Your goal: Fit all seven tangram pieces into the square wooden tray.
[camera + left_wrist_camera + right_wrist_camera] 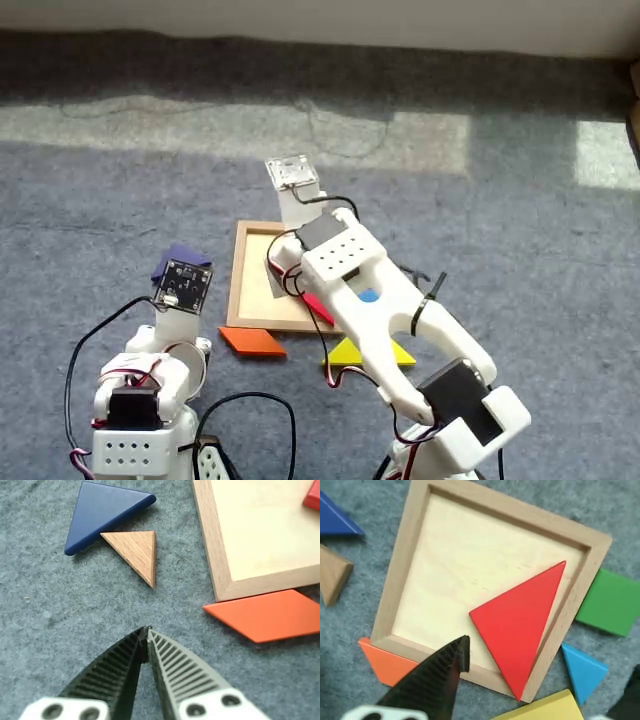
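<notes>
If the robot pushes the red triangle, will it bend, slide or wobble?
It probably won't bend: the red triangle looks like a thick, hard, flat piece. It may wobble, because one corner lies over the rim of the wooden tray, not flat inside. Its smooth painted face would likely slide easily on the tray floor.

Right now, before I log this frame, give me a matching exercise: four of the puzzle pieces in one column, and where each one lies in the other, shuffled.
Pieces:
1. red triangle
2. orange parallelogram
3. dark blue triangle
4. green square

Places:
A. beside the small wooden triangle
B. outside the tray, next to the light blue triangle
C. partly in the tray, one tip over its rim
D. outside the tray, against the corner nearest the left gripper

Pairs: 1-C, 2-D, 3-A, 4-B
</notes>
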Robot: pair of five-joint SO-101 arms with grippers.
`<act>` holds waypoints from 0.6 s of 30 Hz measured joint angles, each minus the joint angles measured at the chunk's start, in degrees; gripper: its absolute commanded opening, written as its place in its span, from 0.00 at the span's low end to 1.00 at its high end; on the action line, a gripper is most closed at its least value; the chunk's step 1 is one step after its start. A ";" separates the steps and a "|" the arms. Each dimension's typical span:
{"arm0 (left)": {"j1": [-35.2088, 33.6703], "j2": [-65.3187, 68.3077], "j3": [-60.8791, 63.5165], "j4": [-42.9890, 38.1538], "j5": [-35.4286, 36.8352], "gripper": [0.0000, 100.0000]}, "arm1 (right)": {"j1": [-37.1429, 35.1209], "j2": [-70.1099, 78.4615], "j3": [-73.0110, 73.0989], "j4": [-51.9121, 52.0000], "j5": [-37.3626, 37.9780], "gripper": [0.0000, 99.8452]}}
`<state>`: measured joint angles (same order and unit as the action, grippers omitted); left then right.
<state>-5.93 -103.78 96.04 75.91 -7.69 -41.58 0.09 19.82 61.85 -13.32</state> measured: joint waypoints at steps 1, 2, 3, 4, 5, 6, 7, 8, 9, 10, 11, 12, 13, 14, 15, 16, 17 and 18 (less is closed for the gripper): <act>0.00 0.00 0.00 0.00 0.00 0.00 | 0.09 0.00 0.00 0.00 0.18 0.13; 0.00 0.00 0.00 0.00 0.00 0.00 | 0.18 0.00 0.00 0.00 0.26 0.09; 0.00 0.00 0.00 0.00 0.00 0.00 | 0.35 0.00 0.00 0.00 0.35 0.07; 0.00 0.00 0.00 0.00 0.00 0.00 | 0.35 0.00 0.00 0.00 0.53 0.06; 0.00 0.00 0.00 0.00 0.00 0.00 | 0.44 0.00 0.00 0.00 1.32 0.05; 0.00 0.00 0.00 0.00 0.00 0.00 | 0.44 0.00 0.09 -0.26 2.64 0.04; 0.00 0.00 0.00 0.00 0.00 0.00 | 0.53 0.00 0.44 -0.62 4.04 0.04; 0.00 0.00 0.00 0.00 0.00 0.00 | 0.53 0.00 1.32 -1.05 5.19 0.04; 0.00 0.00 0.00 0.00 0.00 0.00 | 0.53 0.00 2.37 -1.67 6.24 0.03; 0.00 0.00 0.00 0.00 0.00 0.00 | 0.53 0.00 3.43 -2.46 7.21 0.02; 0.00 0.00 0.00 0.00 0.00 0.00 | 0.53 0.00 4.48 -3.16 8.00 0.02; 0.00 0.00 0.00 0.00 0.00 0.00 | 0.53 0.00 5.45 -3.87 8.70 0.01; 0.00 0.00 0.00 0.00 0.00 0.00 | 0.35 0.00 6.42 -4.57 9.32 0.01; 0.00 0.00 0.00 0.00 0.00 0.00 | -0.18 0.00 6.86 -5.19 10.11 0.01; 0.00 0.00 0.00 0.00 0.00 0.00 | -0.70 0.00 7.47 -5.80 10.73 0.01; 0.00 0.00 0.00 0.00 0.00 0.00 | -1.49 0.00 8.18 -6.51 10.99 0.01; 0.00 0.00 0.00 0.00 0.00 0.00 | -1.93 0.00 8.79 -7.56 11.25 0.01; 0.00 0.00 0.00 0.00 0.00 0.00 | -2.20 0.00 9.76 -8.79 11.25 0.01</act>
<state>-5.93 -103.78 96.04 75.91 -7.69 -43.78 0.09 29.58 53.05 -2.07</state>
